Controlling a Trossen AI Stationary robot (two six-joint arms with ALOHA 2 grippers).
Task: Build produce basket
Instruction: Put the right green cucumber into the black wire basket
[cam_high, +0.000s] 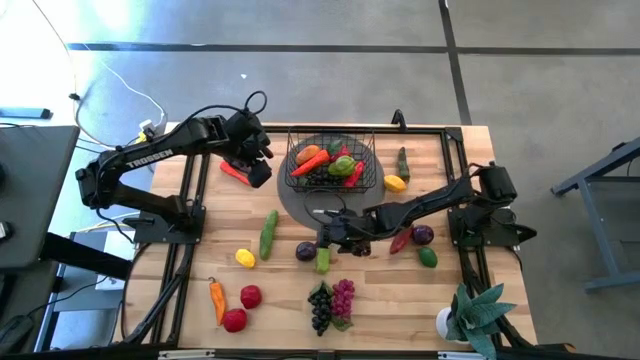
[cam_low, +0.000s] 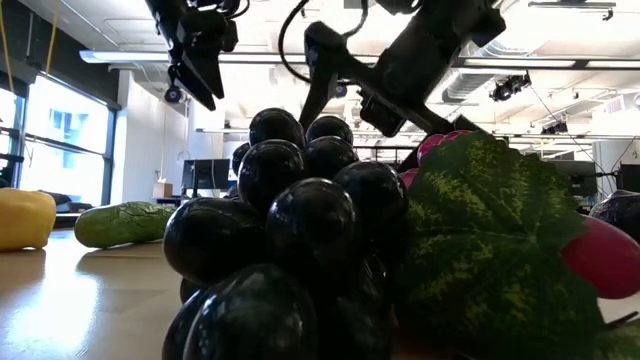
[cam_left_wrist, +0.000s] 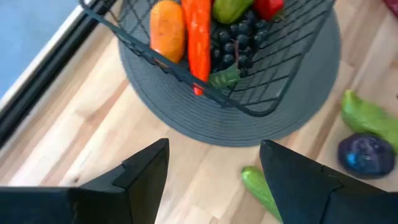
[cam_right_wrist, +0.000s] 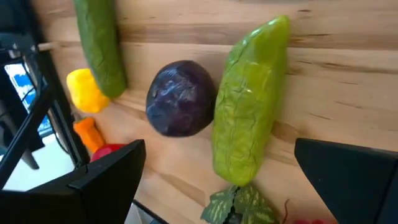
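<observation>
A: Around the basket (cam_high: 333, 160)?
B: Sits on grey ribbed disc (cam_high: 300, 205), far-centre of wood table (cam_high: 290, 290). Red pepper (cam_high: 234, 172) on table left of it, just under left hand (cam_high: 262, 160). Yellow lemon (cam_high: 394, 183) and dark green piece (cam_high: 402, 160) right of it.

A: In the way?
B: Black frame rails (cam_high: 195, 200) run along both sides of table. Potted plant (cam_high: 478, 312) at near-right corner. Low view mostly blocked by dark grapes (cam_low: 300, 240) w/ green leaf (cam_low: 490, 230).

A: Textures, shapes?
B: Basket black wire mesh, open top; holds orange pepper (cam_left_wrist: 168, 31), long red chilli (cam_left_wrist: 199, 37), green and red pieces, dark grapes. Purple cabbage (cam_right_wrist: 180, 98) round, crinkled. Light green pepper (cam_right_wrist: 249, 106) long, wrinkled. Cucumber (cam_right_wrist: 99, 46) straight, matte. Grapes glossy.

A: Hands?
B: Left hand raised beside basket's left edge, about half open, empty. Right hand (cam_high: 330, 238) low over table centre, near side of disc, spread wide, empty; cabbage and light green pepper straight ahead between its fingers (cam_right_wrist: 112, 174), not touching.

A: Rest of produce?
B: Loose on near half: yellow pepper (cam_high: 245, 258), orange pepper (cam_high: 217, 297), two red tomatoes (cam_high: 243, 308), dark plus pink grapes (cam_high: 331, 303). By right arm: red piece (cam_high: 400, 242), eggplant (cam_high: 423, 234), green lime (cam_high: 428, 257).
</observation>
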